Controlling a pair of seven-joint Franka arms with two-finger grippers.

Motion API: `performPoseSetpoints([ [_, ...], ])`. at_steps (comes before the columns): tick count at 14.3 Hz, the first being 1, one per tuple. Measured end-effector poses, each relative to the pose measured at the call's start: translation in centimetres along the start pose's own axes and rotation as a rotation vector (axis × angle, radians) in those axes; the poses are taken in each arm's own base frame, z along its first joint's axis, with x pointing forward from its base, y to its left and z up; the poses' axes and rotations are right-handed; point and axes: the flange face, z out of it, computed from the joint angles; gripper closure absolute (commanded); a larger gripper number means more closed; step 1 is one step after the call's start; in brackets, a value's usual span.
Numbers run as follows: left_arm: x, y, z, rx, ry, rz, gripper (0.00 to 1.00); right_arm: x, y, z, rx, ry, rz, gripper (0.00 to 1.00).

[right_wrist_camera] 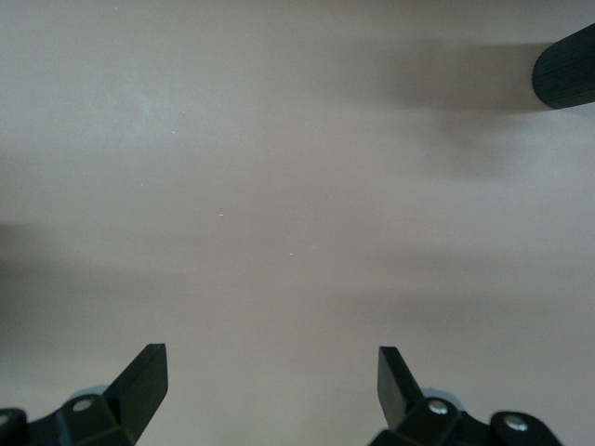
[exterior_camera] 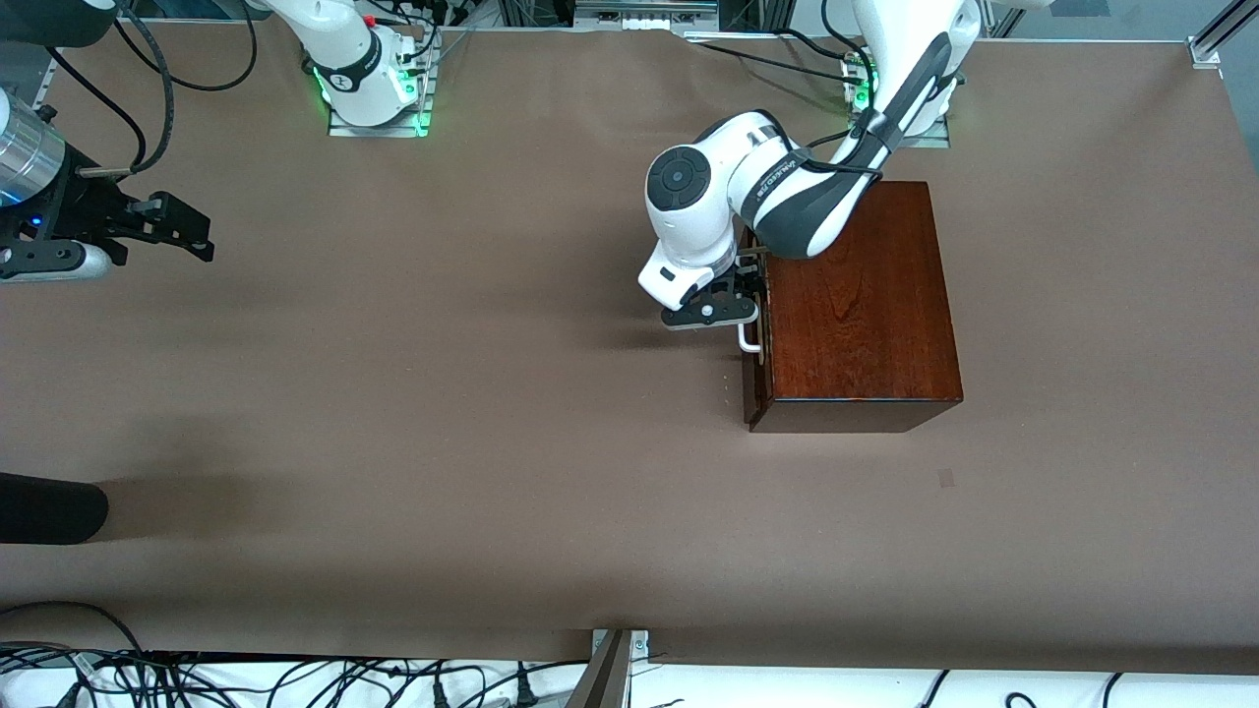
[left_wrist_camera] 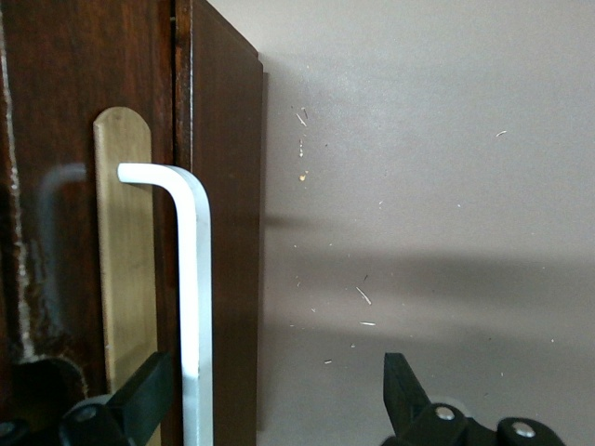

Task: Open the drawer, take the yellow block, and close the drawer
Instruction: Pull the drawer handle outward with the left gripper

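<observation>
The dark mahogany box [exterior_camera: 856,295] stands toward the left arm's end of the table. Its drawer [exterior_camera: 755,393] looks pushed in, flush with the box. The white bar handle [exterior_camera: 749,339] runs along the drawer front [left_wrist_camera: 223,232]. My left gripper [exterior_camera: 749,295] is at that handle and is open. In the left wrist view the handle [left_wrist_camera: 195,307] stands between the fingers, close to one fingertip [left_wrist_camera: 149,390], with the gripper's middle [left_wrist_camera: 276,386] over bare table. My right gripper [exterior_camera: 202,236] waits open over bare table [right_wrist_camera: 271,372] at the right arm's end. The yellow block is out of view.
A black rounded object [exterior_camera: 49,506] juts in over the table's edge at the right arm's end, also seen as a dark tip [right_wrist_camera: 567,65]. Cables [exterior_camera: 295,678] lie along the edge nearest the front camera. A brass plate [left_wrist_camera: 125,260] sits under the handle.
</observation>
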Motion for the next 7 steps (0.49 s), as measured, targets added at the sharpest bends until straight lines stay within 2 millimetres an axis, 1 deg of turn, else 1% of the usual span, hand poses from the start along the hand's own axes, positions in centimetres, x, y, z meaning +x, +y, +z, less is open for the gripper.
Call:
performPoseSetpoints([
  [4, 0.0, 0.3, 1.0, -0.012, 0.000, -0.016, 0.00, 0.0, 0.0, 0.0, 0.000, 0.000, 0.000, 0.00],
  [7, 0.1, 0.4, 1.2, -0.017, 0.002, -0.033, 0.00, 0.0, 0.0, 0.0, 0.000, 0.000, 0.000, 0.00],
])
